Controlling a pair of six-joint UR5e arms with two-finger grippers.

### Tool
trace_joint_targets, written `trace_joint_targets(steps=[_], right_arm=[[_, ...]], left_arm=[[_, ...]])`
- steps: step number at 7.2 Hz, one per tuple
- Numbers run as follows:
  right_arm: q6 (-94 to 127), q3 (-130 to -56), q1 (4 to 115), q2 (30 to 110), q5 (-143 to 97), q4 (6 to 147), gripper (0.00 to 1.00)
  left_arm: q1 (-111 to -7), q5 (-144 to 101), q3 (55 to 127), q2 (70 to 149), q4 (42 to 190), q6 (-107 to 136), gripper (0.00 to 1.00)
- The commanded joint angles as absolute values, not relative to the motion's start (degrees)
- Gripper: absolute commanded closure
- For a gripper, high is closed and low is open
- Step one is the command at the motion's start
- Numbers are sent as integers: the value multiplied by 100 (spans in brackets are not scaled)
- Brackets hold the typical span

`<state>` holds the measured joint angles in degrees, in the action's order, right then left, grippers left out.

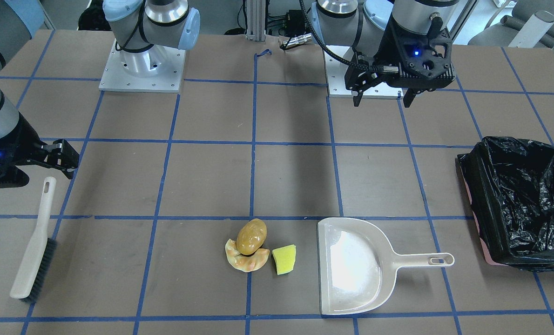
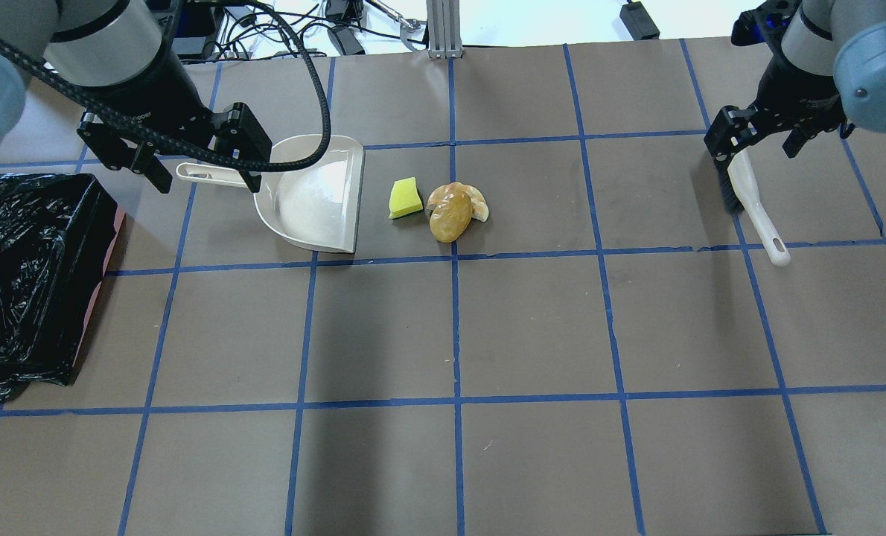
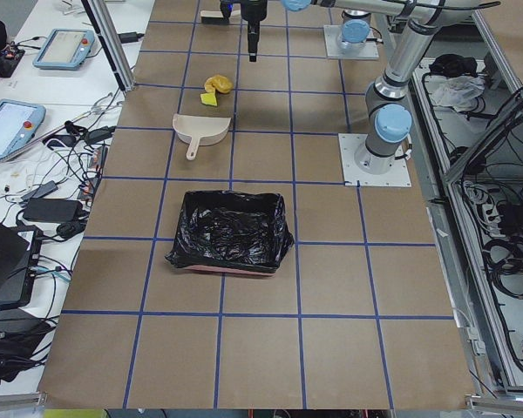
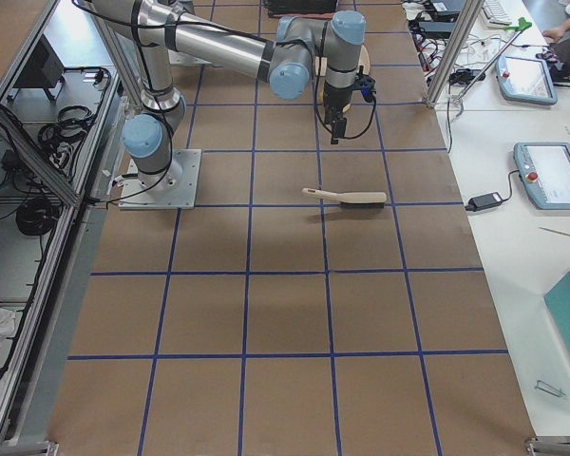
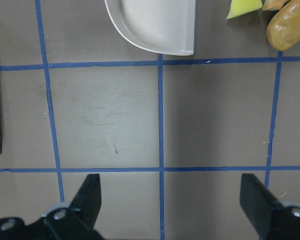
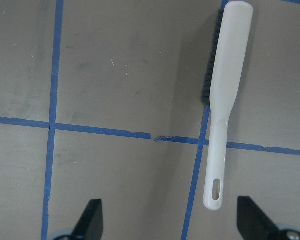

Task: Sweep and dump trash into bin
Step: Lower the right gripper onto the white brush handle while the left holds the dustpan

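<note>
Though beside the dustpan [image 2: 316,197], trash [image 2: 450,214] well apart from fingers [image 2: 156,173].

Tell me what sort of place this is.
Probably a robotics lab: a left arm and a right arm bolted to a table taped into a blue grid, with teach pendants alongside.

The trash is three items grouped off the open mouth of the dustpan [image 1: 351,265]. The yellow sponge wedge [image 1: 284,258] lies nearest the mouth, apart from it. The tan crescent pastry [image 1: 244,261] lies flat beyond the sponge, with the glossy golden-brown potato [image 1: 252,236] resting in its inner curve. The bin [image 1: 477,186] is rectangular, pinkish and lined with a black bag. It stands open beyond the dustpan's handle end, well apart.
</note>
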<state>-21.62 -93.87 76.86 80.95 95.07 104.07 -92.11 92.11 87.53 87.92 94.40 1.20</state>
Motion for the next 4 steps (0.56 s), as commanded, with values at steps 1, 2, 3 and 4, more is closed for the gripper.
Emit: trace_joint_targets(steps=[1,2,3,4], right_arm=[[-2303,-9431,7551,8051,9370,10616,6],[-2311,-9431,7524,7999,9273,10608,5],[-2312,-9448,7523,7946,9325,10600,5],[-2320,-9509,7515,7884,9360,10600,5]], left_arm=[[-9211,9211,8745,8789,9431,123,0],[-9211,9211,8754,8798,9378,123,0],[-9211,9211,8754,8798,9369,123,0],[-9211,9211,8754,8798,9369,123,0]])
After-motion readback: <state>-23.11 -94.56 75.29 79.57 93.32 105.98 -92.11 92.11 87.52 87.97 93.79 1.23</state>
